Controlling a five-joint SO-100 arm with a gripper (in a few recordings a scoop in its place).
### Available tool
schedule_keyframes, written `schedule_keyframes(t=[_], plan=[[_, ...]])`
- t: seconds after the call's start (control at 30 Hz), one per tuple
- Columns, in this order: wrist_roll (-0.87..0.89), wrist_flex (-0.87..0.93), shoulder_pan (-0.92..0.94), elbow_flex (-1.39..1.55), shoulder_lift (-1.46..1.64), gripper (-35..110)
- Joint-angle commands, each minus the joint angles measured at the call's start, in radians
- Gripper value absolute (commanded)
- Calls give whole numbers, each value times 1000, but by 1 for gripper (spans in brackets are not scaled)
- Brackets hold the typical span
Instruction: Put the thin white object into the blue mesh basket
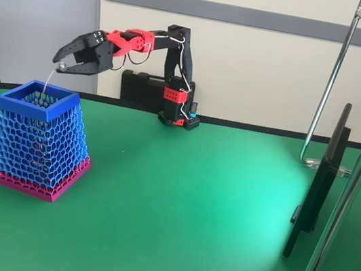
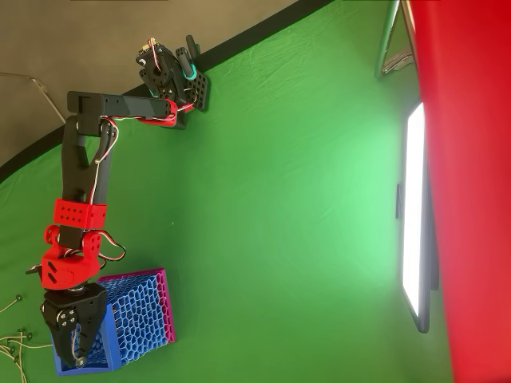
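Fingers (image 1: 61,65) are opening on the thin white object (image 1: 48,79) dangling at six o'clock into the blue mesh basket (image 1: 37,100), release under way.

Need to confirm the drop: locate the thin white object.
In the fixed view, the thin white object hangs from the pincer at left, reaching the blue mesh basket's opening.

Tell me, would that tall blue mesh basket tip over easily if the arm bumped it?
Probably not easily: the blue mesh basket widens to a pink base on the table. Its open honeycomb walls suggest lightness, so it may slide instead.
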Motion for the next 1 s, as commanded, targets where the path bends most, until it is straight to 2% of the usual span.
schedule_keyframes(t=[0.0,0.53,0.97], plan=[[28,-34,18,8,46,20],[48,-233,58,402,351,28],[-25,-380,89,607,407,27]])
